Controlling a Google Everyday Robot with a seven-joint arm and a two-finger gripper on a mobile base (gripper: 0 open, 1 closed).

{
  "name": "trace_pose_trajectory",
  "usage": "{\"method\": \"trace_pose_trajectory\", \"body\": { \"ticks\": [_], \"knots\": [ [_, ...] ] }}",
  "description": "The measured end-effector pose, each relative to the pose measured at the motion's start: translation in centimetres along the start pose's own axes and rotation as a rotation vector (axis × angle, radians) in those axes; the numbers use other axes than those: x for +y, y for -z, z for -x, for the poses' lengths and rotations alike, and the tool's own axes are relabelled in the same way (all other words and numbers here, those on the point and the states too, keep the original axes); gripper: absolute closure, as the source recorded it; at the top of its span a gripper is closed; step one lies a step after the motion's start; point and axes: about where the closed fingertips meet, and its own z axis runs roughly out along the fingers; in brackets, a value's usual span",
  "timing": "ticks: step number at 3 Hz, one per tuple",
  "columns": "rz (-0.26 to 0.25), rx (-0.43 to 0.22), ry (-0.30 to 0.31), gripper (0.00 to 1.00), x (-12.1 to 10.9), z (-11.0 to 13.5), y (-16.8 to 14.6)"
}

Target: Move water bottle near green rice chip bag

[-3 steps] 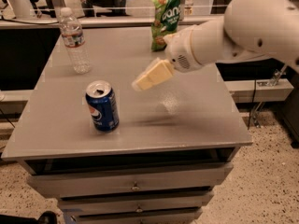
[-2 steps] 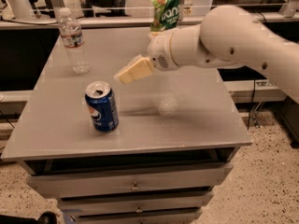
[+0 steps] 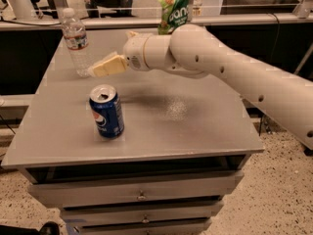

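Grey metal tabletop (image 3: 205,131) carries three things: the water bottle (image 3: 76,40) upright at the far left corner, the green rice chip bag (image 3: 173,9) upright at the far edge near the middle, and a blue Pepsi can (image 3: 106,111) standing nearer the front. Bottle and bag are well apart, so the task itself has not yet begun to show.

What has changed is the arm (image 3: 234,77). A second ago the gripper (image 3: 108,66) hung over the right-centre of the table. It has since swept leftward across the surface and now sits above the can and just beside the lower right of the bottle. Its pale tip points at the bottle's ribbed body. Whether the tip touches the plastic cannot be told from this view, but the gripper is spread wide. It holds nothing that can be seen. Bottle, bag and can stand where they stood before.

The sweep reads as the approach to the grasp, and it is nearly complete. What seems to remain is closing on the bottle, lifting it, and carrying it rightward along the far edge to the bag. A light, tall bottle may tip if nudged sideways before it is held.
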Motion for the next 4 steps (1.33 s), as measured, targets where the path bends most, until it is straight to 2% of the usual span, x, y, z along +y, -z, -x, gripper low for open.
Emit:
{"method": "trace_pose_trajectory", "body": {
  "ticks": [2, 3, 4],
  "knots": [
    [0.052, -0.094, -0.063, 0.0, -0.1, 0.0, -7.9],
    [0.075, -0.108, -0.08, 0.18, 0.5, 0.0, -10.0],
    [0.082, -0.1, -0.098, 0.41, 0.9, -0.3, -10.2]
  ]
}}
